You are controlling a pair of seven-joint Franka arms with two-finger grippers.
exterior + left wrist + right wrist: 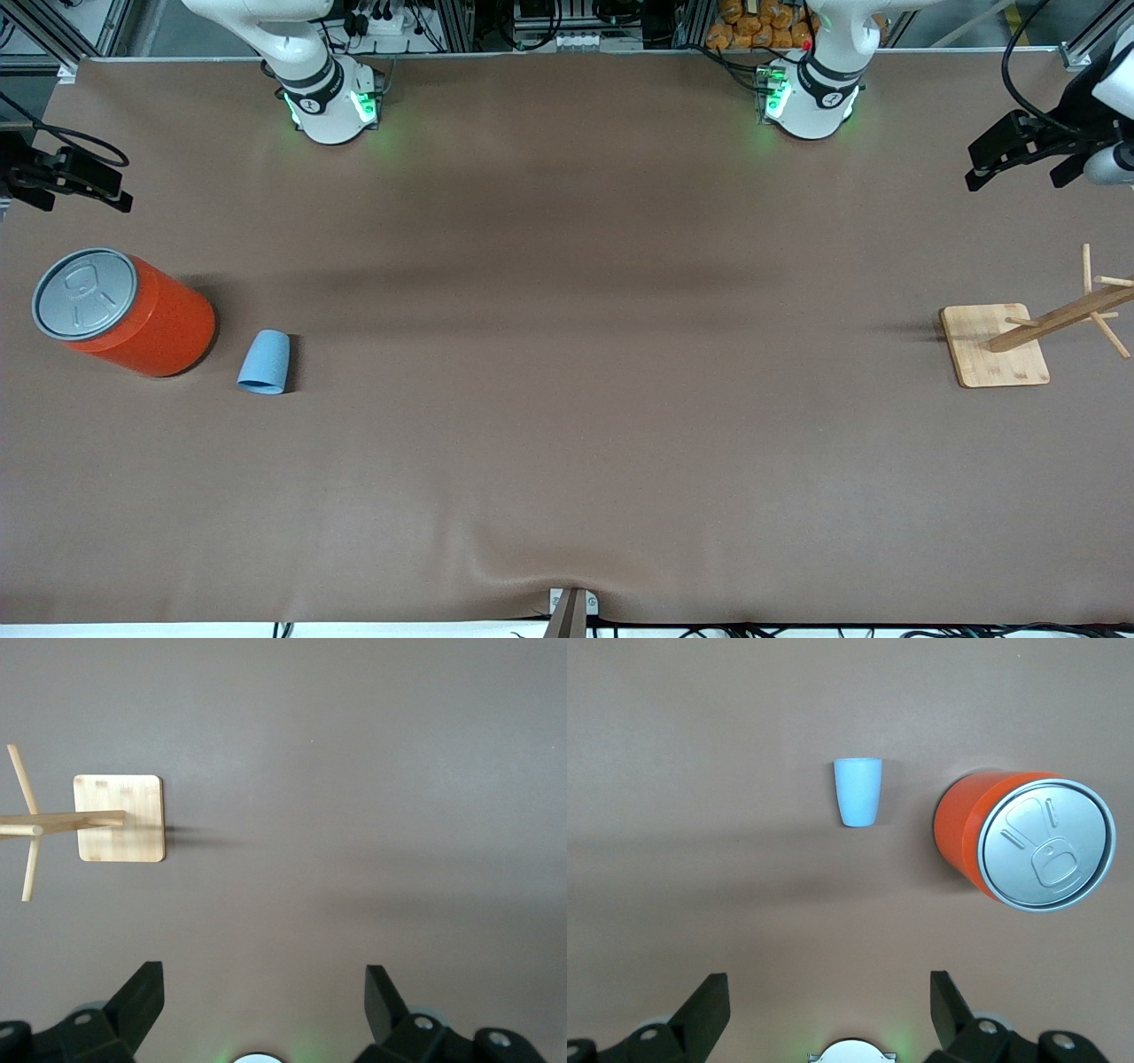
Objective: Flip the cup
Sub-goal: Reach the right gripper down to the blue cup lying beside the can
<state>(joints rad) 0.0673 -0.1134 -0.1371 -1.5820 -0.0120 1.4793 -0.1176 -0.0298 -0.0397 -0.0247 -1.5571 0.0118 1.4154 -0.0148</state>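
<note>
The light-blue cup (pixel 264 361) lies on its side on the brown table, its wide mouth toward the front camera, close beside the orange can (pixel 133 315) at the right arm's end. It also shows in the right wrist view (pixel 858 792). My right gripper (pixel 830 988) is open and empty, held high over the table edge by the can (pixel 80 190). My left gripper (pixel 264 979) is open and empty, held high at the left arm's end (pixel 1017 168), over the table near the wooden rack. No gripper touches the cup.
A large orange can (pixel 1010 837) with a grey pull-tab lid stands upright beside the cup. A wooden rack with pegs on a square base (pixel 994 346) stands at the left arm's end and also shows in the left wrist view (pixel 120 819).
</note>
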